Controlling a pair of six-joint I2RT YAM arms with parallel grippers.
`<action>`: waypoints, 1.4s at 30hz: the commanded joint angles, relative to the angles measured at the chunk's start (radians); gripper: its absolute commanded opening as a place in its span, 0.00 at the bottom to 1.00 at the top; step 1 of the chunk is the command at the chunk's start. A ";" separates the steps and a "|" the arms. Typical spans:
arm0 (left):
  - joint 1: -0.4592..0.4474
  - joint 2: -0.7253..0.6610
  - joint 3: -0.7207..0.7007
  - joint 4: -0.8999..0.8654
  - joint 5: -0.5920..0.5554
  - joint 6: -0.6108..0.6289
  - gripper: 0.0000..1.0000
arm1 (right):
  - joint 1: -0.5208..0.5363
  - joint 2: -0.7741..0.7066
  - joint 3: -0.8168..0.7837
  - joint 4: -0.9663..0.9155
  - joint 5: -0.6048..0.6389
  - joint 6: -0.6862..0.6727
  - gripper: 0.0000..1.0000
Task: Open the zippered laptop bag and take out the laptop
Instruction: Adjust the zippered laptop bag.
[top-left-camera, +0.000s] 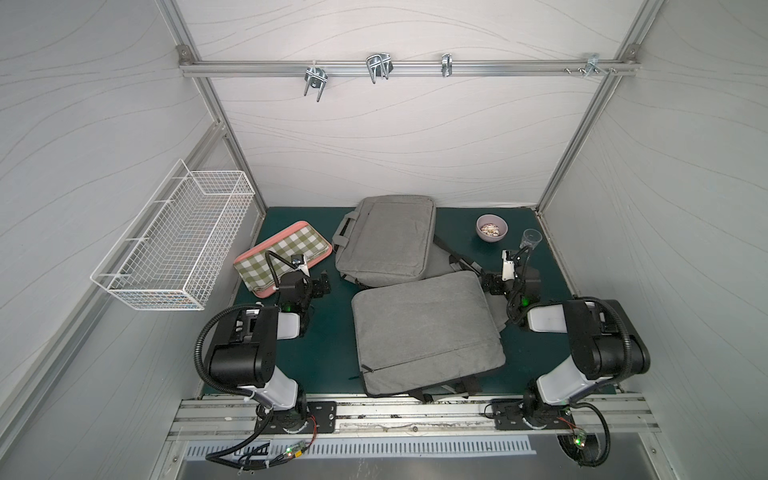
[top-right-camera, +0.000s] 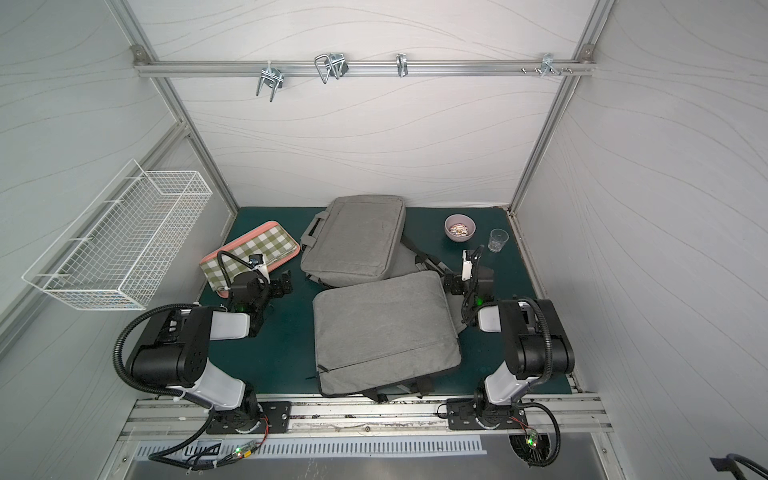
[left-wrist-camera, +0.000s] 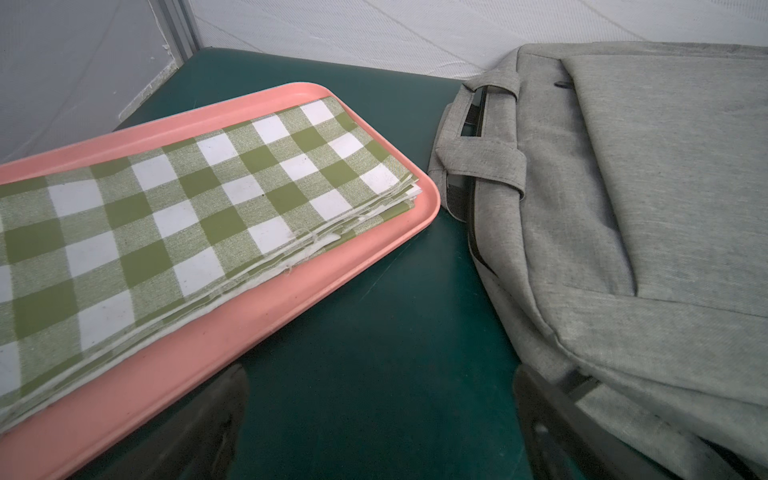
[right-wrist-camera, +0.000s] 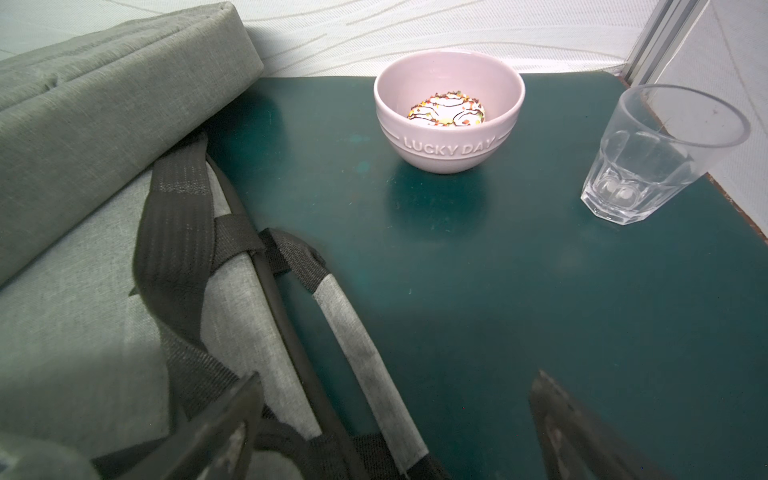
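Top views both show the green tabletop (top-left-camera: 324, 357) with the arms flanking the load, poised to begin, I'd say. Grey backpack (top-left-camera: 424, 332) sits up front. The handled laptop bag (top-left-camera: 386, 241) lies behind, one edge propped on it and apparently not yet unzipped. Left end effector (top-left-camera: 321, 286) and right end effector (top-left-camera: 491, 283) gape wide, holding nothing. Bowl (right-wrist-camera: 449, 137) reads LUCKY DAY.
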 joint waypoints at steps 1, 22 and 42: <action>-0.001 -0.015 0.020 0.034 0.011 0.016 0.99 | -0.001 -0.012 0.003 -0.001 -0.010 -0.014 0.99; -0.014 -0.286 0.512 -1.020 0.270 -0.161 0.92 | 0.060 -0.446 0.253 -0.717 -0.407 -0.018 0.99; -0.028 0.360 1.027 -1.305 0.468 -0.109 0.86 | 0.234 -0.474 0.384 -1.289 -0.411 0.198 0.99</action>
